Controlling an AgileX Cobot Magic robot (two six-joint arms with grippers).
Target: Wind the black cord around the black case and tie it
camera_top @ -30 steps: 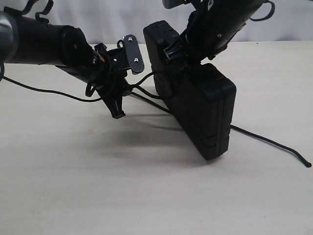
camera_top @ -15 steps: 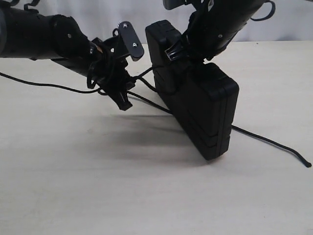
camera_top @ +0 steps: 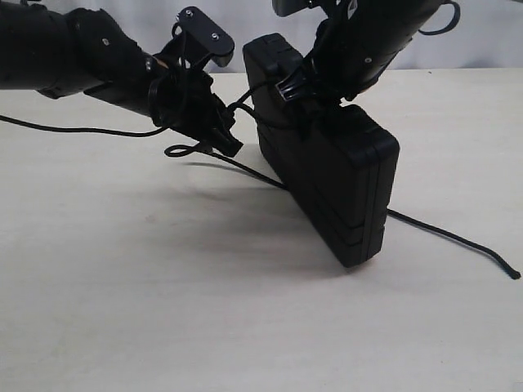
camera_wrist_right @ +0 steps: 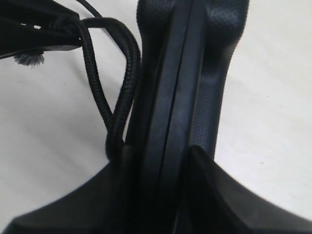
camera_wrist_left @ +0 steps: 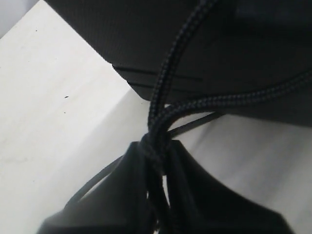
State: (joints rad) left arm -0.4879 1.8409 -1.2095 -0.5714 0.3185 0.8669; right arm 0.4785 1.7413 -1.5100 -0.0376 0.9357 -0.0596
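Note:
The black case [camera_top: 331,175] stands tilted on one edge on the table, and my right gripper [camera_top: 304,91] is shut on its upper part. In the right wrist view the case [camera_wrist_right: 180,73] sits between the jaws of that gripper [camera_wrist_right: 161,161]. The black cord [camera_top: 449,237] comes out from under the case and ends at the right. Its other part loops up the case's left side to my left gripper [camera_top: 225,137], which is shut on it. In the left wrist view the cord [camera_wrist_left: 165,97] is pinched at the left gripper [camera_wrist_left: 157,156], doubled, close to the case [camera_wrist_left: 234,44]. A frayed end [camera_wrist_right: 27,58] shows beside those jaws.
The pale table [camera_top: 163,310] spreads out in front of the case. A thin black line [camera_top: 65,129] trails from the left arm to the left edge. A small cord loop [camera_top: 176,150] hangs below the left gripper. A white backdrop [camera_top: 482,41] rises behind.
My left gripper has risen and moved right toward the case, drawing the cord up with it. The right gripper and the case have stayed put.

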